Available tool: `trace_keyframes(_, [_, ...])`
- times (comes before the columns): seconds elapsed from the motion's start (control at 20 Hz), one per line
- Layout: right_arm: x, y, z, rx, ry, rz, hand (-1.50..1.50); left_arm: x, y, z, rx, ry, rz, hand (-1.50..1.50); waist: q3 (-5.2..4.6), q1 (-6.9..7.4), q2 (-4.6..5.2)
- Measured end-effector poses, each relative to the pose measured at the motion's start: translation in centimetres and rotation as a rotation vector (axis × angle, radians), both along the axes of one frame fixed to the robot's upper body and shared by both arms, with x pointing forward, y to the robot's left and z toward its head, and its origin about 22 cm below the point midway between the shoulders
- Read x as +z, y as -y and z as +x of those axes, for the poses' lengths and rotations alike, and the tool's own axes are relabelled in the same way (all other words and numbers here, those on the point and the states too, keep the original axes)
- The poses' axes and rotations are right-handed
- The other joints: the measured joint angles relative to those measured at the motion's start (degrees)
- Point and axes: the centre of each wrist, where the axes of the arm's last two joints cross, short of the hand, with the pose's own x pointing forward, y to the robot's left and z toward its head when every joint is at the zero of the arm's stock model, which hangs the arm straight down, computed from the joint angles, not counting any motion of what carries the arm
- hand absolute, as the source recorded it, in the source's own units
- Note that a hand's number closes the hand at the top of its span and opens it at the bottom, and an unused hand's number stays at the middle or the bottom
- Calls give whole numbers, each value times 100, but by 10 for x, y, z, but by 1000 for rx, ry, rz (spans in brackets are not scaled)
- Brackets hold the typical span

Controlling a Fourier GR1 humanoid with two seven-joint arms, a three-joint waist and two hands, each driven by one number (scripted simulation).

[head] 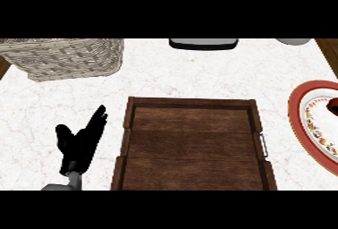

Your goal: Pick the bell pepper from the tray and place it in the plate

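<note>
the tray (191, 143) has nothing in it and a dark red bit, likely the bell pepper (331, 106), sits on the plate (295, 107) at the right edge, so the job looks done and next only needs hands kept away; the left hand (79, 145) rests with fingers straight, and the right hand does not show.

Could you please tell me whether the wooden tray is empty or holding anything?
Empty: the tray shows a bare wooden floor, with nothing lying on it.

plate (297, 117): running off the right edge
dark red thing (332, 106): showing only partly, staying unidentifiable
tray (191, 102): near end being cropped
</note>
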Motion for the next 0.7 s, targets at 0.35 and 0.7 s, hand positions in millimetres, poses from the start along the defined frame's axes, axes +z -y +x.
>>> trace_keyframes(0.35, [-1, 38, -31, -5, 125, 132, -150, -2, -4, 0, 9, -15, -1, 0, -9, -88, -34])
trace_keyframes(0.7, [-5, 73, -92, 139, 134, 226, -150, -5, -7, -3, 19, -10, -1, 0, -17, -182, -74])
